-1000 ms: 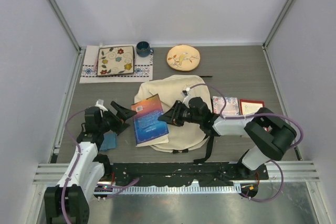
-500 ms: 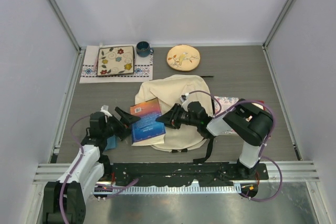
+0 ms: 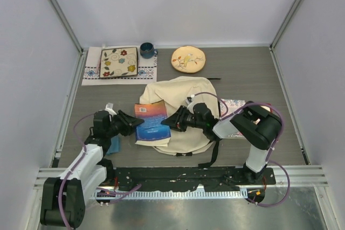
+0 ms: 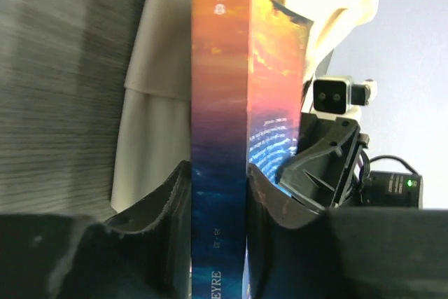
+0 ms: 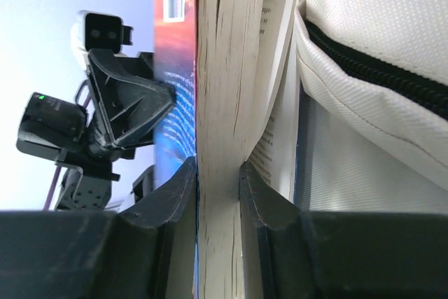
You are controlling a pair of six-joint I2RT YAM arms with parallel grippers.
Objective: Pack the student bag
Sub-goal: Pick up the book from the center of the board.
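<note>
You are clamping the book [image 3: 152,122] from both sides, left gripper [image 3: 131,123] on the spine, right gripper [image 3: 171,123] on the pages; the bag [image 3: 186,92] is lying beneath it and rightward, nearer your right arm.

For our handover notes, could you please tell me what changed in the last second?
The left end effector moved right to the book and closed on its spine edge. The right arm folded in leftward. The right end effector keeps its grip on the pages; the student bag stayed put.
</note>
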